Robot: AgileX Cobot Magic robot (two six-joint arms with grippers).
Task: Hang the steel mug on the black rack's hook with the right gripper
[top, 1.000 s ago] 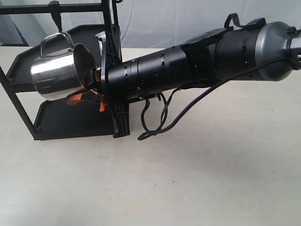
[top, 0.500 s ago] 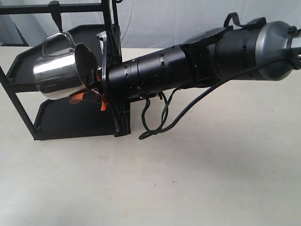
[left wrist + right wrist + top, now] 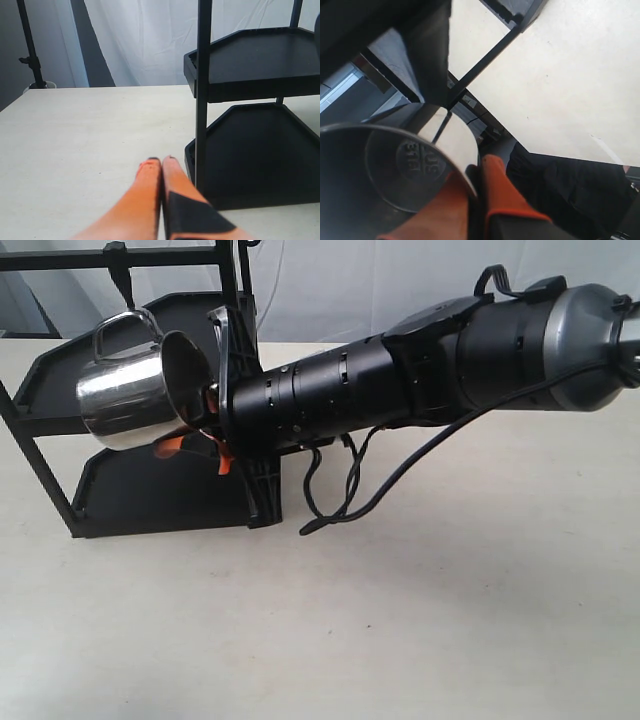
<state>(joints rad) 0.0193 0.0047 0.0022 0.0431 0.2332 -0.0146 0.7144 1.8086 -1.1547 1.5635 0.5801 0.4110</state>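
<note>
Gripping the mug (image 3: pixel 125 395) by its rim, the right gripper (image 3: pixel 197 435) held it tipped on its side in front of the rack (image 3: pixel 160 505), at the height of the upper tray. Its orange fingers (image 3: pixel 505 197) were pinched on the steel wall, one inside and one outside (the wrist view looked straight down into the cup). The mug's long axis ran roughly level, base away from the arm, handle (image 3: pixel 112 330) uppermost. That was the relation that mattered: the hook (image 3: pixel 120 282) hung from the crossbar just above and a touch to the left of the handle loop, still apart from it. Lifting and nudging the loop under the prong looked like the next job. The left gripper (image 3: pixel 161 162), pads pressed together and empty, hung well above the table beside the rack's post, well out of it.
</note>
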